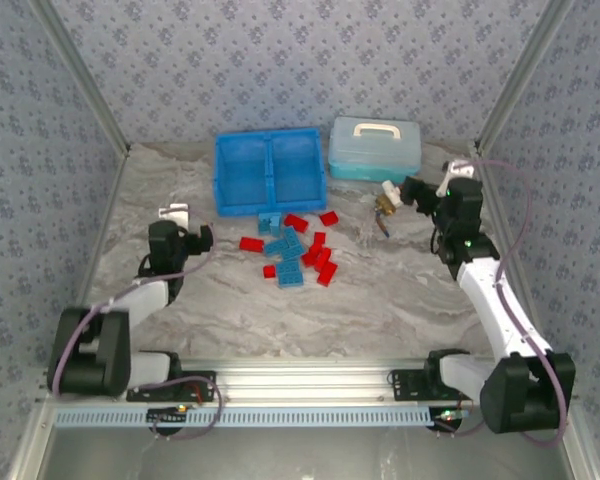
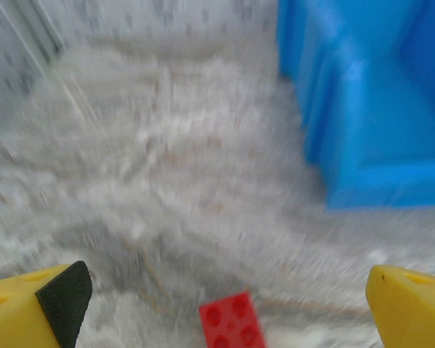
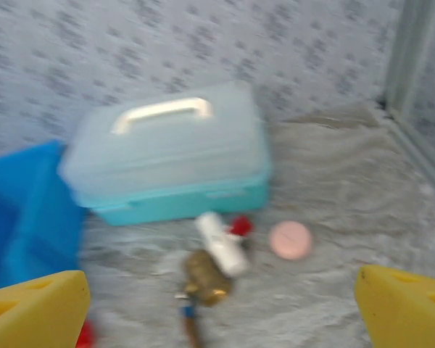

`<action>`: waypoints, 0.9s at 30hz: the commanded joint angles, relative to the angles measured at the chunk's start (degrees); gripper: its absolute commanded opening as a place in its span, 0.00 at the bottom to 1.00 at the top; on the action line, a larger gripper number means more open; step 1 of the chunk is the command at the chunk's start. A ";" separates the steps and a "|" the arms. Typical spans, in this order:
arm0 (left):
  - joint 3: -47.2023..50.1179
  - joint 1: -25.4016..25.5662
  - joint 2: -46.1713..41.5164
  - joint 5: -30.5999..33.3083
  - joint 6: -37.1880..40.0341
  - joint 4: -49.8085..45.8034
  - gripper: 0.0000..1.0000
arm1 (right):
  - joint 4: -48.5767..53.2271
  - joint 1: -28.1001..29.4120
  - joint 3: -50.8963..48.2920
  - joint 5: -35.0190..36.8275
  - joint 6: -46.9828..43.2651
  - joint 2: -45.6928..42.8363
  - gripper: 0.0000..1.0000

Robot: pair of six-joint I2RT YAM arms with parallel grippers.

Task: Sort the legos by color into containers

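Legos (image 1: 298,252) were sitting in a loose pile on the surface (image 1: 400,300), roughly mid-table and just in front of the blue tray (image 1: 270,207). It was a mix of red ones and light blue ones, some touching or overlapping each other. One light blue brick (image 1: 270,222) was right up near the tray's front wall. The tray had two square compartments split by a middle wall, and the whole pile was outside it.

The left hand (image 1: 204,238) was hanging low over the surface to the left of the pile, pointed toward it, with its fingers spread wide and nothing between them. From the left wrist cam, which was pretty blurry, a single red brick (image 2: 230,325) lay on the surface between the yellow fingertips (image 2: 409,304), with the tray's corner up ahead on the right.

The right hand (image 1: 412,190) was over on the far right, also wide open and gripping nothing. It was aimed at a brass-and-white fitting (image 1: 386,203) lying just beside it. The right wrist cam, also blurry, showed a small pink disc (image 3: 290,240) near that fitting. A pale-blue case (image 1: 374,148) with a white handle (image 3: 162,113) sat behind them, right of the tray.
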State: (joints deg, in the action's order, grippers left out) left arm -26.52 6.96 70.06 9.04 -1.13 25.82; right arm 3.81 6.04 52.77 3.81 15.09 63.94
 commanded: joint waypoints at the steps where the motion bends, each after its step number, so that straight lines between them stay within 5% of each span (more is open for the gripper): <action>1: -6.96 3.10 -14.36 5.13 -5.15 -18.40 0.99 | 25.12 7.96 8.00 -2.92 4.69 3.54 0.98; 5: -17.06 8.00 -22.81 -5.46 -7.70 -37.29 0.99 | 29.89 16.33 16.09 -2.83 1.50 11.82 0.98; 9: -25.76 15.97 -23.53 -19.29 -1.04 -52.55 0.99 | 30.36 19.58 23.59 -3.99 -5.55 24.40 0.98; 15: -30.00 26.59 -23.16 -24.45 2.83 -66.48 0.99 | 28.10 20.02 32.43 -6.45 -15.92 41.44 1.00; 21: -26.19 27.43 -26.83 -22.18 8.29 -69.08 0.99 | 29.57 19.27 41.51 -11.35 -21.55 54.10 0.99; 27: -22.16 27.42 -30.44 -28.68 10.13 -65.02 0.99 | 28.88 17.36 44.17 -11.45 -22.26 59.62 0.97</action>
State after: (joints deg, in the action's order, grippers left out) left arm -49.87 34.20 40.82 -15.16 6.48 -40.03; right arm 31.14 24.88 94.61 -5.98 -5.23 121.73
